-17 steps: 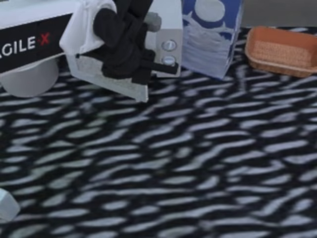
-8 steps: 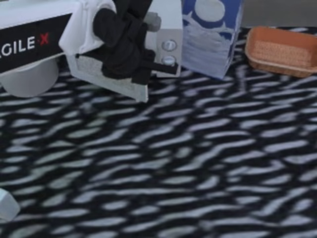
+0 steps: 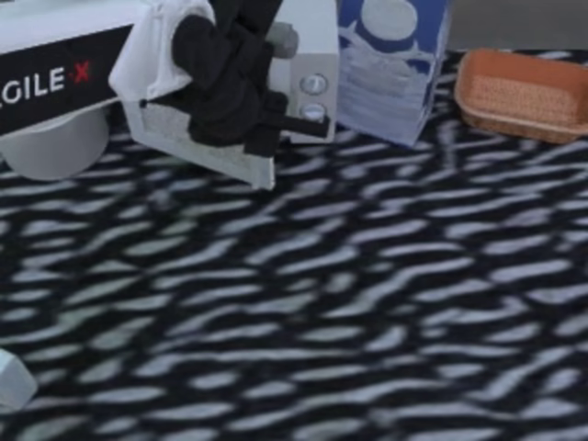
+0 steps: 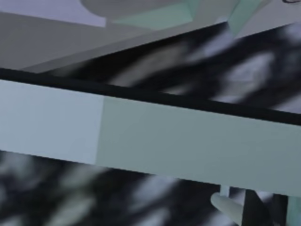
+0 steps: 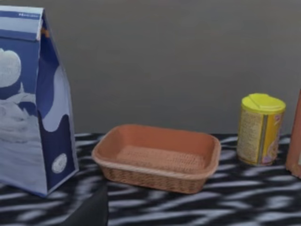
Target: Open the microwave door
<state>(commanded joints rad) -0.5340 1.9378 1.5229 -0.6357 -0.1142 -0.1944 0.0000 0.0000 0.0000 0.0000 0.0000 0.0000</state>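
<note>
Nothing has shifted since a second ago; my left gripper stays at the microwave door.
Door stands swung partly out from the microwave at the table's far left; whether the gripper is pinching, I cannot tell; carton just beside.

I see even, soft light with no glare; the striped table looks smeared from above. My left wrist view is heavily blurred up close, while the basket stays fairly sharp, casting faint shadow
</note>
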